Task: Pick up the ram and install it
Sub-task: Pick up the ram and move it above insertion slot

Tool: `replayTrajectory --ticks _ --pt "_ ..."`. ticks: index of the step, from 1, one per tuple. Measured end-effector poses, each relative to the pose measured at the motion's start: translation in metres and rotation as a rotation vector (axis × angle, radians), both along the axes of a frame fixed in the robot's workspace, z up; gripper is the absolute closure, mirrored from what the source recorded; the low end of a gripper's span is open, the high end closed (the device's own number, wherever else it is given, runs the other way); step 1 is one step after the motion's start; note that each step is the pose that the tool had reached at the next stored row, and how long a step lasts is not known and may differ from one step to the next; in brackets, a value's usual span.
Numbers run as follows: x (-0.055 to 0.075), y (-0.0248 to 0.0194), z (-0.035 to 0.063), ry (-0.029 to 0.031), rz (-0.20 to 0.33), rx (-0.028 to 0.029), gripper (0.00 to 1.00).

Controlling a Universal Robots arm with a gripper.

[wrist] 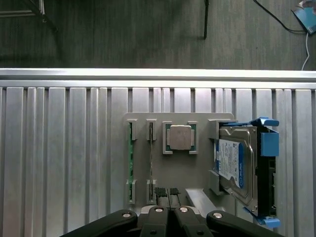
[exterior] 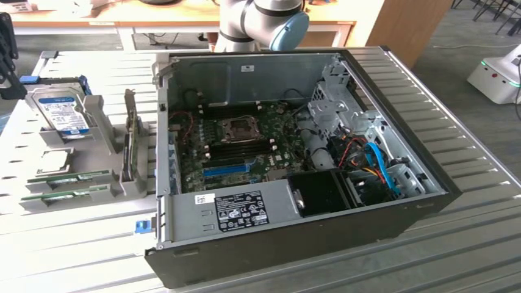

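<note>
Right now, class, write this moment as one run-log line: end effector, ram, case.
end effector: shut, empty, over holder | ram sticks: both slotted in holder, not held | PC case: open

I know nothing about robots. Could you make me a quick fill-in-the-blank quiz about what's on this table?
1. The grey holder carries ____ green memory sticks.
2. The hard drive sits in a bracket coloured ____.
3. The gripper is ____ and holds nothing.
Missing words: two; blue; shut.
</note>
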State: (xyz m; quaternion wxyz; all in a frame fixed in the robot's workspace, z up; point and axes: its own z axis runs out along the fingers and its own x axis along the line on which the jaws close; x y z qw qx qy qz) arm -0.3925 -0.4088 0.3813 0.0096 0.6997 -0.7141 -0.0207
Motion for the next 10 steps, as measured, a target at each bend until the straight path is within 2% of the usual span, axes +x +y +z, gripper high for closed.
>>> replayTrajectory --ticks 10 --pt "0.0000 0.0000 -0.0033 0.0000 0.000 0.0009 0.89"
